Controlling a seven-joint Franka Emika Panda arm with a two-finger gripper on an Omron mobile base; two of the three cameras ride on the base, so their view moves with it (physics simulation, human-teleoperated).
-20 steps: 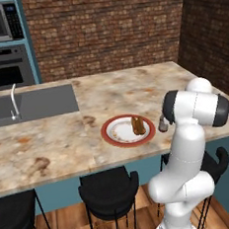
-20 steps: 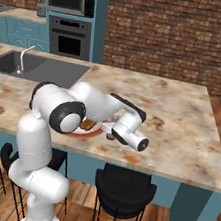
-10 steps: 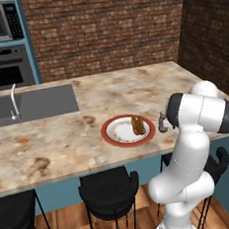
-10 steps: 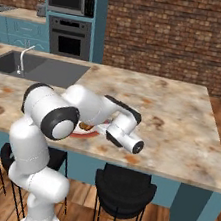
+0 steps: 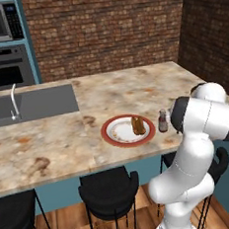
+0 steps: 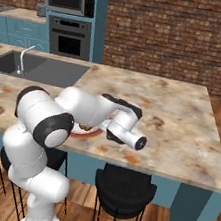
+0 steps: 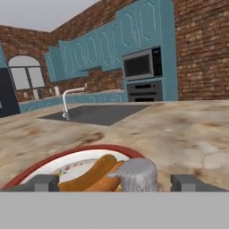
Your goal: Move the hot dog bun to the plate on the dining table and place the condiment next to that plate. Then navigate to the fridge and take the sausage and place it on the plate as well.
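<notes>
Item 1, your gripper [image 7: 114,182]: jaws spread wide and empty, the 2 dark fingertips [image 7: 41,183] standing either side of the condiment's light cap, not touching it as far as the hand view shows. Item 2, the condiment [image 5: 163,121]: upright on the dining table [image 5: 64,141], just beside the right edge of the plate [image 5: 128,130], so its placement looks done. Item 3, the hot dog bun [image 5: 137,125]: lying on the plate's white centre, toward the condiment side; the hand view shows its 2 orange lobes behind the cap. Item 4, surroundings: sink [image 5: 31,103] and tap well apart to the left, black stools [image 5: 109,196] below the counter edge. Step in hand: release of the condiment, steps 1 and 2 judged complete. Next move calls for you to draw the hand straight back and up without clipping the bottle, then drive to the fridge for the sausage. Change since 1 second ago: the jaws have opened further and the elbow has swung outward; plate, bun and bottle have not shifted.
</notes>
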